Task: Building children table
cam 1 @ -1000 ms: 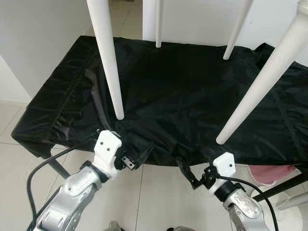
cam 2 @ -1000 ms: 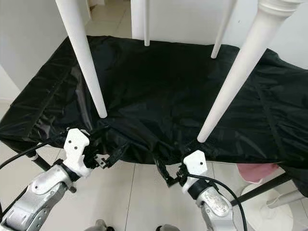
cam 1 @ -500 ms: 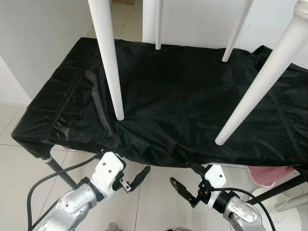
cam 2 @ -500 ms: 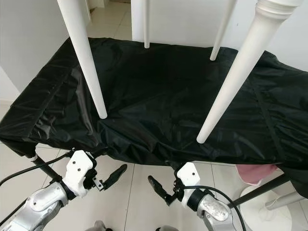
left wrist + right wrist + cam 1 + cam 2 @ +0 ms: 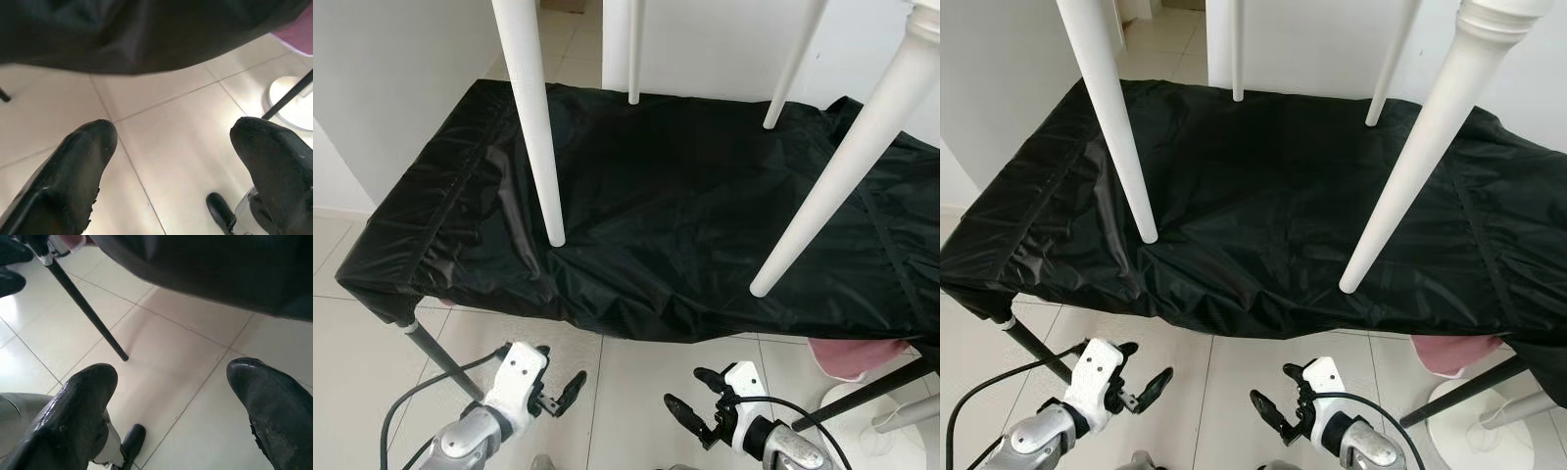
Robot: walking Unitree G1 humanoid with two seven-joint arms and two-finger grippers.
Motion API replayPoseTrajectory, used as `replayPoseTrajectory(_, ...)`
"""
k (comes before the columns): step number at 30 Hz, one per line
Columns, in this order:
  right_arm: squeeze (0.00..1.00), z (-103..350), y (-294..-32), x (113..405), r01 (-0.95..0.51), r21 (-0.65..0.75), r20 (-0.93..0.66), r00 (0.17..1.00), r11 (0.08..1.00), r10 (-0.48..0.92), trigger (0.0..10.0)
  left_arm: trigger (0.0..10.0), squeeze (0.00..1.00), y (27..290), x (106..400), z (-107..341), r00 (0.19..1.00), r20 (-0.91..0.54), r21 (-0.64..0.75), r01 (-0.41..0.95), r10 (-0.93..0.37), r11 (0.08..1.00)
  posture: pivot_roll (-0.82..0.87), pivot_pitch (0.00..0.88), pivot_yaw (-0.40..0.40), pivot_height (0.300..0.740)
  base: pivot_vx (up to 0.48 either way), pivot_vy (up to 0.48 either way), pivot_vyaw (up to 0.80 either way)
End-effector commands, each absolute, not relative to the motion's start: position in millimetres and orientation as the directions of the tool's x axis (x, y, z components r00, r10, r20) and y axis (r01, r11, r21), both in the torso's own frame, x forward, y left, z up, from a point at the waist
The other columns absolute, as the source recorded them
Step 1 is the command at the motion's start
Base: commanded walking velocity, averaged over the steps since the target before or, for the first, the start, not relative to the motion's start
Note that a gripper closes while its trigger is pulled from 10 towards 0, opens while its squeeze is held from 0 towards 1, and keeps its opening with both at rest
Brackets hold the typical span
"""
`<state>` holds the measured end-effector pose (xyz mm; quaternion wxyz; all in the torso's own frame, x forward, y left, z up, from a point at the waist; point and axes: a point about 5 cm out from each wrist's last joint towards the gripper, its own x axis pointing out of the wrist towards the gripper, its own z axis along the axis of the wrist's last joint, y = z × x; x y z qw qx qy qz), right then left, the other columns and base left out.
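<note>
Four white table legs point upward over a black cloth (image 5: 675,196) that covers a stand. The near left leg (image 5: 538,127) and near right leg (image 5: 832,186) rest their tips on the cloth; two thinner legs (image 5: 633,49) stand at the back. My left gripper (image 5: 558,372) hangs open below the cloth's front edge, over the tiled floor, holding nothing. My right gripper (image 5: 693,394) is open beside it, also below the edge and empty. The left wrist view looks between the open fingers (image 5: 83,161) at floor tiles and the cloth's underside.
Black metal stand legs slant down at the left (image 5: 435,348) and right (image 5: 871,387). A pink object (image 5: 852,354) sits under the cloth's right end, with a white round base (image 5: 891,421) on the floor nearby. A white wall (image 5: 382,78) runs along the left.
Both grippers were up at the cloth's front edge a second ago. They have come away from it and dropped toward the floor, open. The cloth edge now hangs smoother.
</note>
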<state>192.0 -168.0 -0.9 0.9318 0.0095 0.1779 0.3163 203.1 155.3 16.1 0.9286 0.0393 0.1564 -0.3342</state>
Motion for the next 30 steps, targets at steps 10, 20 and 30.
replayPoseTrajectory(10, 0.00, -47, -180, 193, -0.315, 0.164, -0.509, 0.785, 0.935, 0.354, 10.0, 10.0, 0.00, 166, 206, -41, 0.721, -0.526, -0.134, 0.453, -0.450, 0.882, -0.03, 0.027, -0.023, 0.740, 0.000, 0.000, 0.00)
replayPoseTrajectory(20, 0.00, -78, -185, 169, -0.144, 0.118, -0.689, 0.701, 0.983, 0.185, 10.0, 10.0, 0.00, 173, 197, -68, 0.669, -0.695, -0.102, 0.269, -0.262, 0.958, -0.05, 0.010, -0.010, 0.740, 0.000, 0.000, 0.00)
replayPoseTrajectory(30, 0.00, -95, -203, 137, 0.094, 0.084, -0.789, 0.615, 0.992, 0.008, 10.0, 10.0, 0.00, 173, 185, -81, 0.611, -0.775, -0.043, 0.203, -0.161, 0.978, -0.04, 0.001, 0.009, 0.740, 0.000, 0.000, 0.00)
